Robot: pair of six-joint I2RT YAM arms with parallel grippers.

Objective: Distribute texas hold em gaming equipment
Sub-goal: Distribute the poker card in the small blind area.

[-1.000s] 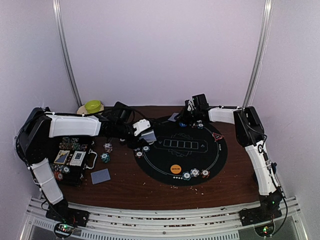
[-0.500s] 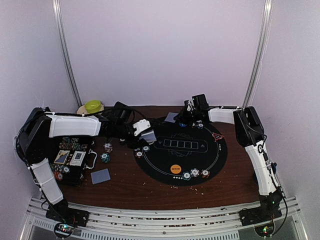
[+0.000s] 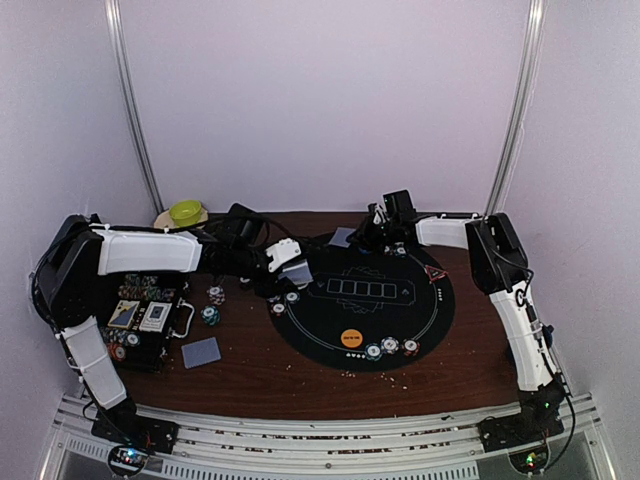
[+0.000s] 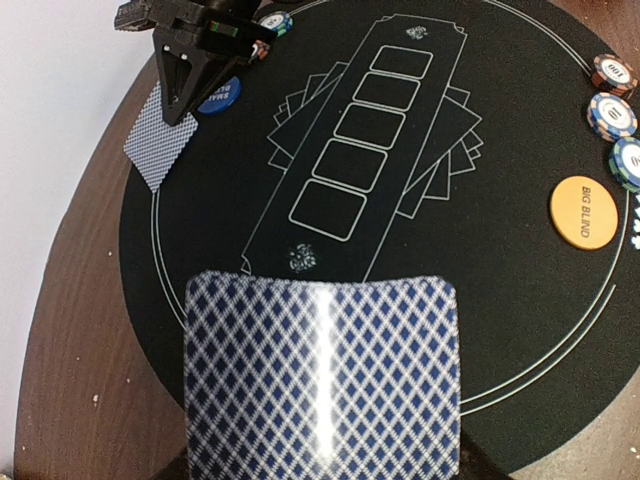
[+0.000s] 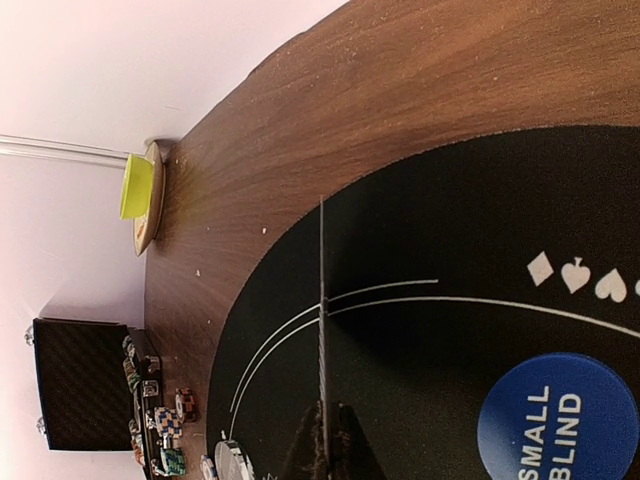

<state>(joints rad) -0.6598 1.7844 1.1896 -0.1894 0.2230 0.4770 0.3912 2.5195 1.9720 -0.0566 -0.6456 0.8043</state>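
**BIG BLIND and SMALL BLIND legible as each arm carries a card**

The orange button disc [image 4: 585, 212] reads "BIG BLIND" in dark capitals. It lies flat on the round black mat [image 4: 500, 300], just beside a row of three striped poker chips [image 4: 612, 115] at the mat's rim. The blue button disc [image 5: 555, 420] reads "SMALL BLIND" in white and lies at the mat's far side, just beside the right gripper [image 4: 183, 95]. White diamond, spade and heart marks [image 5: 575, 275] are printed on the mat near it. Five card outlines [image 4: 365, 130] run in a row along the mat's middle. The print on one of the chips reads "100".

The left gripper [image 3: 288, 266] holds the first card [image 4: 322, 375] back up over the mat's left edge. Its blue diamond lattice fills the bottom of the left wrist view and hides the fingers.

The right gripper is pinched shut on the second card [image 4: 160, 140], which has the same patterned back and sits at the mat's far-left rim, partly over the wooden tabletop [image 3: 260, 375]. In the right wrist view this card shows edge-on, a thin line rising from between the fingertips. The two held cards are well apart.

A loose card [image 3: 201, 352] lies flat on the tabletop near the black chip case [image 3: 140, 320], well apart from both grippers. A few more chips [image 3: 212, 305] sit between the case and the mat.
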